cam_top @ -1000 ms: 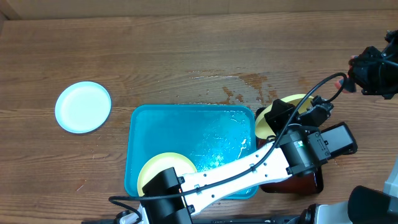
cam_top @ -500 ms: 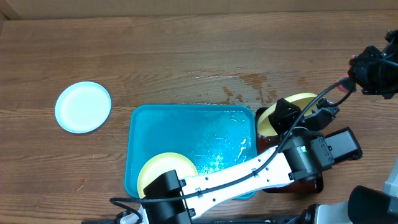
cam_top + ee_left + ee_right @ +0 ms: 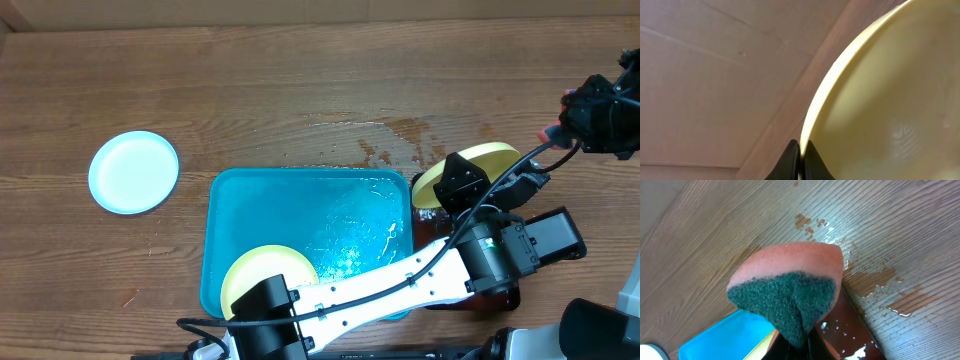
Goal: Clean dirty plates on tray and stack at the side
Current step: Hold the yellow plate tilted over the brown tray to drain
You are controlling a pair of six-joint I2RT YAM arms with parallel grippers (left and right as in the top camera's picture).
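Note:
My left gripper (image 3: pixel 800 159) is shut on the rim of a pale yellow-green plate (image 3: pixel 890 100). In the overhead view this plate (image 3: pixel 485 159) is held tilted above the dark red-brown tray (image 3: pixel 505 292), right of the turquoise tray (image 3: pixel 300 215). A second yellow-green plate (image 3: pixel 262 273) lies in the turquoise tray's near left corner. A mint-blue plate (image 3: pixel 133 171) lies on the table at the far left. My right gripper (image 3: pixel 802 342) is shut on a pink sponge with a green scrub face (image 3: pixel 790 292), held at the right edge of the overhead view (image 3: pixel 552 132).
Water puddles and reddish smears wet the wood (image 3: pixel 395 140) behind the trays. The turquoise tray floor (image 3: pixel 350 235) is wet. The left arm (image 3: pixel 400 280) spans across the tray's near side.
The left gripper has lifted and tilted the yellow-green plate further. The right gripper with the sponge has hardly moved.

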